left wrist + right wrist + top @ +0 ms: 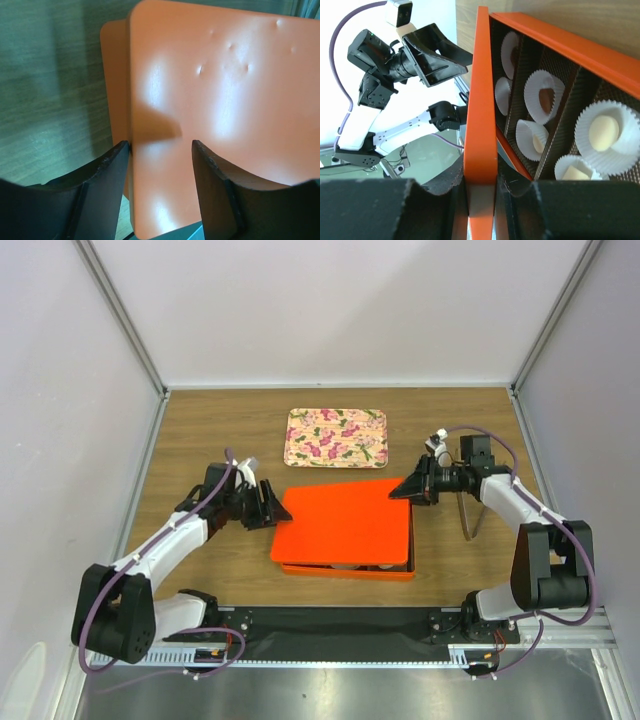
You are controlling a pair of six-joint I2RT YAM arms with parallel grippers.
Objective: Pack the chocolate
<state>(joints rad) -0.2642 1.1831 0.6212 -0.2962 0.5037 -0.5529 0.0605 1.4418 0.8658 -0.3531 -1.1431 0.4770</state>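
Right pincer on orange lid

We can read no words, numbers or marks on the orange lid, the flowered tray or elsewhere.

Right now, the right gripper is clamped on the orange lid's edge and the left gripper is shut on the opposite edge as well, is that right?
Not quite. The right gripper is clamped on the orange lid, but the left gripper is open, not shut. The left wrist view shows its fingers spread apart with the lid's surface between them.
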